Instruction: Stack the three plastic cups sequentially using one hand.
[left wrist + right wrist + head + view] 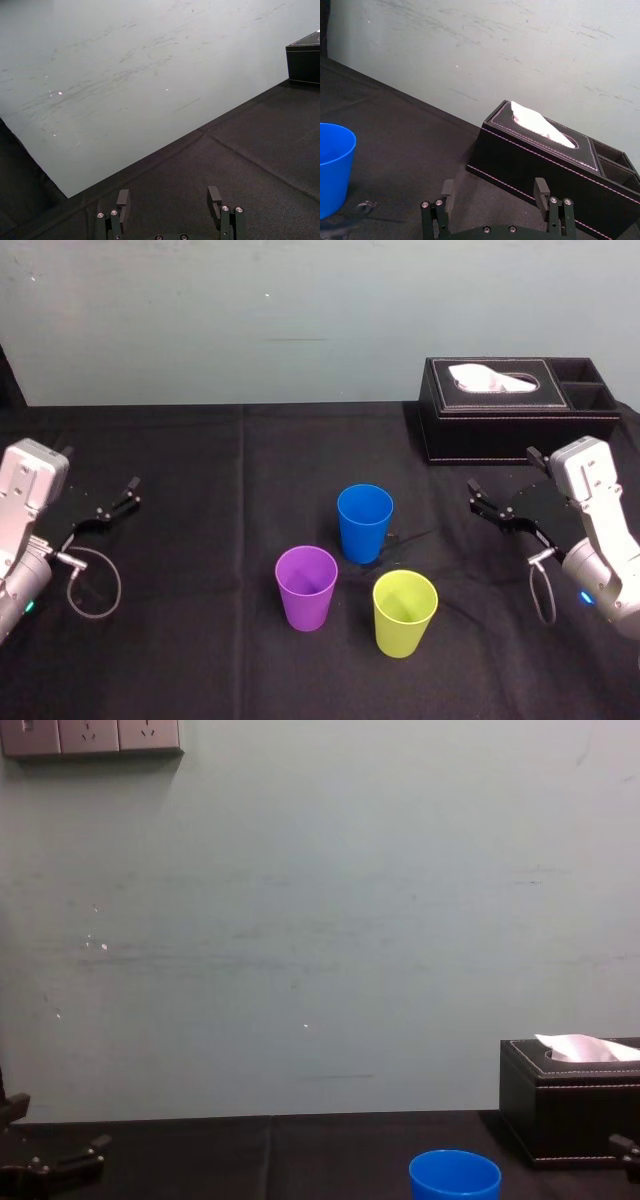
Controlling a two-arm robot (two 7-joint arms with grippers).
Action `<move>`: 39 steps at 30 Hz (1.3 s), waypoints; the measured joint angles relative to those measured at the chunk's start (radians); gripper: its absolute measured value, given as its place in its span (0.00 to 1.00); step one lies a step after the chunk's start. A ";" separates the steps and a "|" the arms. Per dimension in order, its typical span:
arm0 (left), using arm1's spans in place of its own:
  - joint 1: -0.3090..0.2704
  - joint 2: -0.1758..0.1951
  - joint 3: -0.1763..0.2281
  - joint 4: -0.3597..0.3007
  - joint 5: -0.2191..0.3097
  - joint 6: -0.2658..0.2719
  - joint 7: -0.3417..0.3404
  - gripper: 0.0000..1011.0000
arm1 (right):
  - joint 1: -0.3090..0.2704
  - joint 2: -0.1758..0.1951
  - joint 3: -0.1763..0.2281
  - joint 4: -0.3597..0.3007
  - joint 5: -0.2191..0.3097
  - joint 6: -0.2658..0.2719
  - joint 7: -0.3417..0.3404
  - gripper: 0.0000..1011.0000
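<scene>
Head view first: how many cups do we count?

We count three, each standing upright with its mouth up on the black table point(200, 650): one blue cup point(365, 523), one purple cup point(306, 587), one yellow-green cup point(404, 613). None sits inside another.

Where do we place them?

Blue is farthest, near the middle. Purple is nearer and left of it, yellow-green nearer and right. They stand close together, and we see gaps between them. One black tissue box point(510, 410) sits at the far right.

And our two grippers?

The left gripper point(168, 194) has its fingers spread wide and holds nothing. The right gripper point(493, 184) is spread just as wide and touches nothing.

How do the arms sit?

Our left arm is at the table's left edge, well apart from the cups, its gripper aimed inward. Our right arm is at the right, with its gripper just on the near side of the tissue box.
</scene>
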 joint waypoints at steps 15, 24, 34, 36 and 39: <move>0.000 0.000 0.000 0.000 0.000 0.000 0.000 1.00 | 0.000 0.000 0.000 0.000 0.000 0.000 0.000 0.99; 0.000 0.000 0.000 0.000 0.000 0.000 0.000 1.00 | 0.000 0.000 0.000 0.000 0.000 0.000 0.000 0.99; 0.000 0.000 0.000 0.000 0.000 0.000 0.000 1.00 | 0.000 0.000 0.000 0.000 0.000 0.000 0.000 0.99; 0.000 0.000 0.000 0.000 0.000 0.000 0.000 1.00 | 0.000 0.000 0.000 0.000 0.000 0.000 0.000 0.99; 0.000 0.000 0.000 0.000 0.000 0.000 0.000 1.00 | 0.000 0.000 0.000 0.000 0.000 0.000 0.000 0.99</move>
